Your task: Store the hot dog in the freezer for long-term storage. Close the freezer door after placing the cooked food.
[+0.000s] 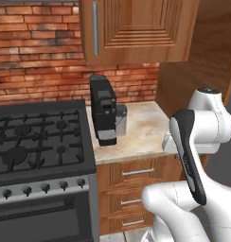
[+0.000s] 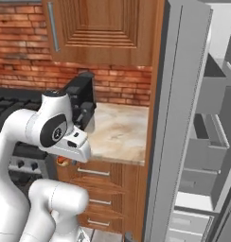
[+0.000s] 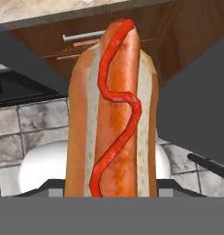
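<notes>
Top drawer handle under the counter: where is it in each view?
Left base view: top drawer handle, lower centre-right.
Right base view: handle, lower left of centre.
Hand view: handle at top, left of the hot dog.
Shared landmark: marble counter directly above it.

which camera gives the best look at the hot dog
The hand view: the hot dog stands close up and lengthwise in front of the camera, showing the tan bun, the sausage and a red sauce squiggle, apparently held in the end effector. In the right base view a small red-orange bit peeks below the white hand.
</notes>
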